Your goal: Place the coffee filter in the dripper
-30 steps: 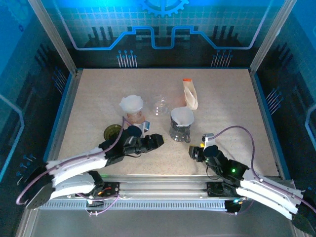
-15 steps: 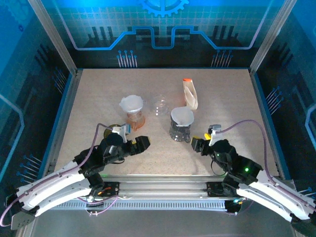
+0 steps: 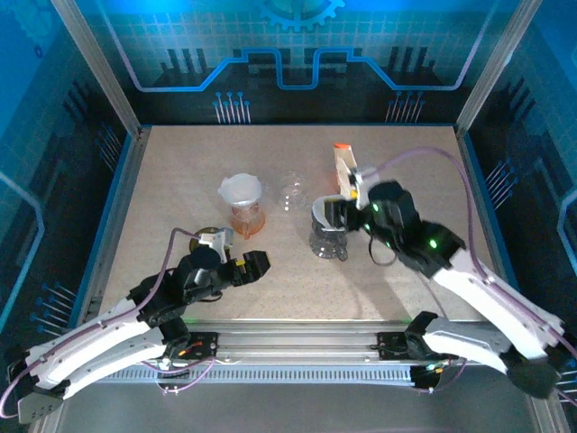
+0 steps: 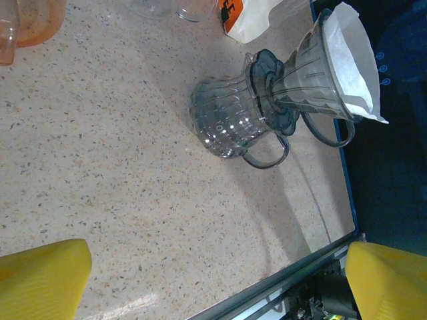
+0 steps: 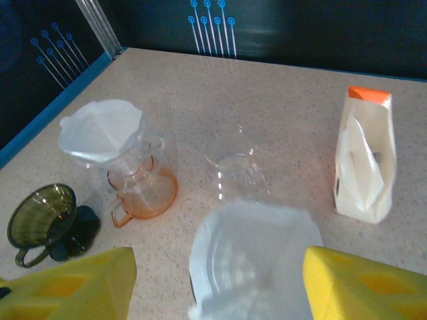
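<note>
The left arm lies low and stretched along the near edge of the counter (image 3: pixel 180 171), near-left of the grey dripper (image 4: pixel 313 73). Its left hand (image 3: pixel 253 264) points toward that dripper, and its yellow fingers (image 4: pixel 41 277) are spread wide around nothing. Left of the grey dripper, a green dripper (image 5: pixel 40 220) sits bare on the counter. Right and a little behind it, an orange carafe set (image 5: pixel 143 190) has a white filter (image 5: pixel 100 130) in its top. A clear glass piece (image 5: pixel 237 167) stands just behind-left of the grey dripper. The grey dripper sits on its grey carafe (image 4: pixel 223 117) with the coffee filter (image 4: pixel 350 63) seated in its cone. The right arm arches high, bent at the elbow, and its right hand (image 3: pixel 335 213) hangs directly over the grey dripper. Its fingers (image 5: pixel 367 283) are parted above the filter, clamping nothing. A white pouch (image 5: pixel 363 160) with an orange top stands behind-right of the grey dripper.
</note>
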`<state>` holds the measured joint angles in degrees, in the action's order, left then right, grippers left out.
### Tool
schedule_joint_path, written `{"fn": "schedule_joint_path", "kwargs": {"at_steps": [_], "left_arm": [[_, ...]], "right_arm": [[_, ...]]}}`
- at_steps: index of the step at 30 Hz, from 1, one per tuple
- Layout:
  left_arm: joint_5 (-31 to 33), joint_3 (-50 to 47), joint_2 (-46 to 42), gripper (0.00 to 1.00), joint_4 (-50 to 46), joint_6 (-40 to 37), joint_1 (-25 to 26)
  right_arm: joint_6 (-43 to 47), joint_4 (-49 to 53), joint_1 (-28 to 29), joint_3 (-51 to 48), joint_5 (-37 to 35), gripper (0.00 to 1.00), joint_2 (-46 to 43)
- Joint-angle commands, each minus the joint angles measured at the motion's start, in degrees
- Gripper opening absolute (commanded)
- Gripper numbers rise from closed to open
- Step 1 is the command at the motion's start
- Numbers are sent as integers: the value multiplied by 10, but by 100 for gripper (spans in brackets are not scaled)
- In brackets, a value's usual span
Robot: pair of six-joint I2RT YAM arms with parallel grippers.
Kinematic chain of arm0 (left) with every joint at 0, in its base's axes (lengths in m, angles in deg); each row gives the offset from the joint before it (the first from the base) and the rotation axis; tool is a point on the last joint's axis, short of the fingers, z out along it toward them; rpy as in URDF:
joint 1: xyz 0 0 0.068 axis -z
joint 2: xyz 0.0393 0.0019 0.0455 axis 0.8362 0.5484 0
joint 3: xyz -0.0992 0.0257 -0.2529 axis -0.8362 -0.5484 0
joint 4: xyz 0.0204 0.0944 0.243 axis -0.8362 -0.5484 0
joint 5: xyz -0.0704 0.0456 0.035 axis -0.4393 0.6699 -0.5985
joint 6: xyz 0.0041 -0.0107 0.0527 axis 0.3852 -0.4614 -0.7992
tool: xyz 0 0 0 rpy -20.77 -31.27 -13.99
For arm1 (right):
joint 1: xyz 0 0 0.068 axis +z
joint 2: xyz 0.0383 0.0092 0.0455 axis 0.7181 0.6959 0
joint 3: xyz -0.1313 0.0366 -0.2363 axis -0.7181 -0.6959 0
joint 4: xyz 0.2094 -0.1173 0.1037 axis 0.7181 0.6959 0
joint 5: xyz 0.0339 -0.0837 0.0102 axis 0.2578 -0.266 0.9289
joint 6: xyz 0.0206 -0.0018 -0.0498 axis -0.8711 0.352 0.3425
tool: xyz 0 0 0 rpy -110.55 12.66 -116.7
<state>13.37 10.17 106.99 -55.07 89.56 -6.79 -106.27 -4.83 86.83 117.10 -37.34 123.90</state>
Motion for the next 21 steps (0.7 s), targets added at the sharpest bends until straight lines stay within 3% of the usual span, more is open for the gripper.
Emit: {"fn": "schedule_joint_path", "kwargs": {"at_steps": [1,10,21], "left_arm": [[17,-4,-25,99,-28,-9,1],[14,-10,-70,99,-62,-6,1],[16,-4,-72,99,-78,-21,1]], "right_arm": [[38,80,-46,88,110,68,90],[72,154,-158,291,260,67,335],[115,217,-181,479,323,61,571]]}}
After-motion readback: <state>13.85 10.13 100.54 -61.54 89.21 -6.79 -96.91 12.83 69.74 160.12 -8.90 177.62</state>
